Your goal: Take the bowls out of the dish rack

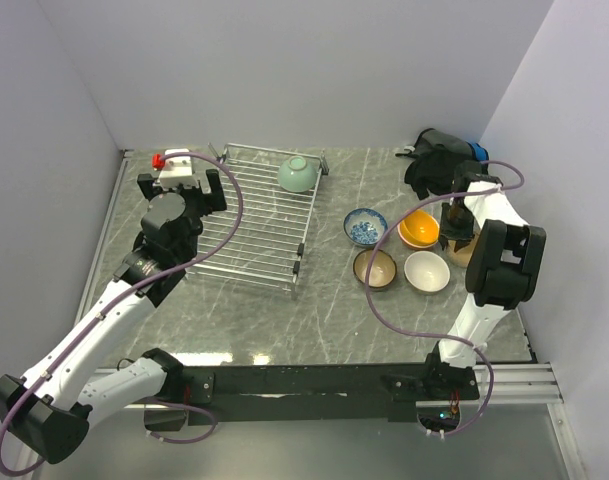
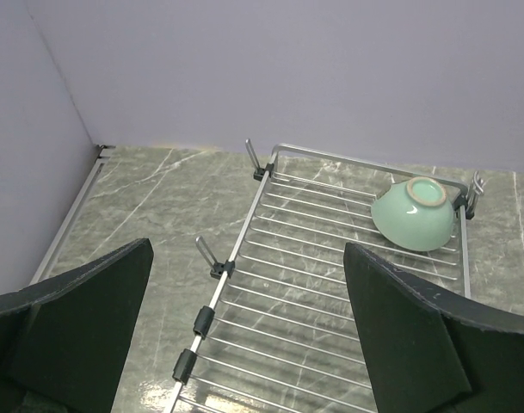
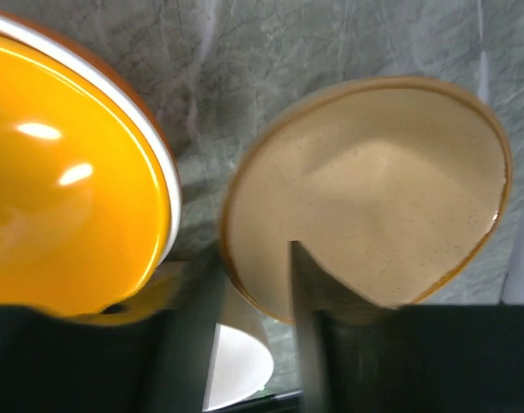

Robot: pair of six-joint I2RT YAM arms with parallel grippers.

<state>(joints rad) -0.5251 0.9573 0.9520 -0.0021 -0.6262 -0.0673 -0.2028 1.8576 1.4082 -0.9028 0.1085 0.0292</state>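
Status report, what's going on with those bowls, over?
Left gripper open over dish rack. Right gripper at tan bowl, grip unclear. One green bowl left in rack. Nothing blocking.

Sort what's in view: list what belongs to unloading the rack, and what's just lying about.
Belongs to the job:
- dish rack
- pale green bowl, on the rack
- blue-patterned bowl, orange bowl, brown bowl, white bowl and tan bowl, all on the table right of the rack

Just lying about:
- black bag, far right corner
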